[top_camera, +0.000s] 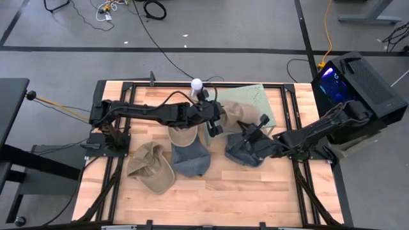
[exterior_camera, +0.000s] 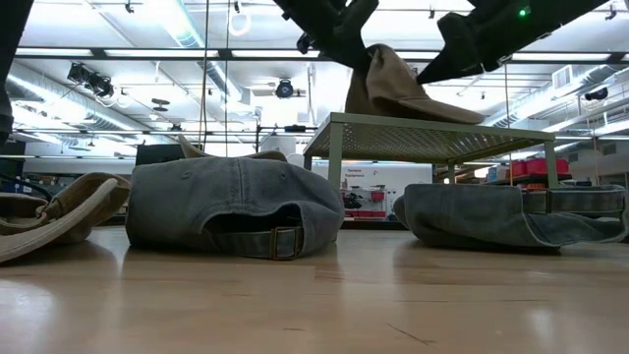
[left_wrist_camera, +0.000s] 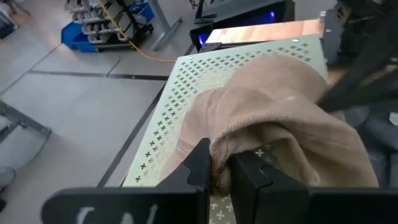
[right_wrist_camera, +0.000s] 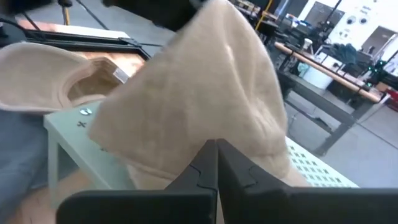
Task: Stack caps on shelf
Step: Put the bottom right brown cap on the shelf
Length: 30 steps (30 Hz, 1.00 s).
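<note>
1. Nearest the front of the table (top_camera: 211,204), well short of both pincers, lie a tan cap (top_camera: 151,166) and a slate-blue cap (top_camera: 190,159) side by side; in the low view the blue one (exterior_camera: 234,206) shows its back strap and buckle.
2. Under the right gripper (top_camera: 254,128) sits another blue-grey cap (top_camera: 246,151). This pincer is pressed fully shut with nothing between its fingers (right_wrist_camera: 214,163) — the held tan cap hangs just ahead of its tips.
3. A second tan cap (top_camera: 182,136) lies opening-up just below the left gripper (top_camera: 214,124).
4. The left gripper is clamped narrowly on a fold of the tan cap on the shelf (left_wrist_camera: 273,118) — the fabric is bunched between its fingers (left_wrist_camera: 198,163), with the cap draped over the perforated panel.
5. Beyond both pincers stands the pale green shelf (top_camera: 262,101), on its thin legs toward the table's far edge; the held cap rests over the corner nearest the left pincer.
</note>
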Each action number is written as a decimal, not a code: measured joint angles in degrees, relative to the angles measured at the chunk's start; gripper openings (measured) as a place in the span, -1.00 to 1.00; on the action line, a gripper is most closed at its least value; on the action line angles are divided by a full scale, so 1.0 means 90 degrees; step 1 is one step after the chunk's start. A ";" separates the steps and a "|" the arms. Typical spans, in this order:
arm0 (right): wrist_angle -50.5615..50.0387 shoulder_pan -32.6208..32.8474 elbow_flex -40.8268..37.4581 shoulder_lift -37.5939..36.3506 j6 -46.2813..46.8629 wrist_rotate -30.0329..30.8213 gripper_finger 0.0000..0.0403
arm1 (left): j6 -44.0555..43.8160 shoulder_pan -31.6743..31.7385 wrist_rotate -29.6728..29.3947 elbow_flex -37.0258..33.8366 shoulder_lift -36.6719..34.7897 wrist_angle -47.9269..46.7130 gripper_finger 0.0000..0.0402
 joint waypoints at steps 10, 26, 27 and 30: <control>-0.1397 -0.0179 0.0000 -0.0133 0.0507 0.0330 -0.99 | 0.0105 -0.0221 0.0204 0.0000 0.0000 -0.0066 -0.83; -0.1294 0.0221 0.0000 -0.0900 0.0323 0.0385 -0.99 | 0.0323 -0.0063 -0.0781 0.0000 -0.0002 -0.0085 -0.84; -0.1286 0.0315 0.0002 -0.1005 0.0322 0.0274 -0.99 | 0.0321 -0.0017 -0.0787 0.0000 -0.0002 -0.0085 -0.84; -0.1386 0.0533 0.0001 -0.1278 0.0317 -0.0498 -0.99 | 0.0324 0.0098 -0.0791 0.0000 -0.0002 -0.0085 -0.79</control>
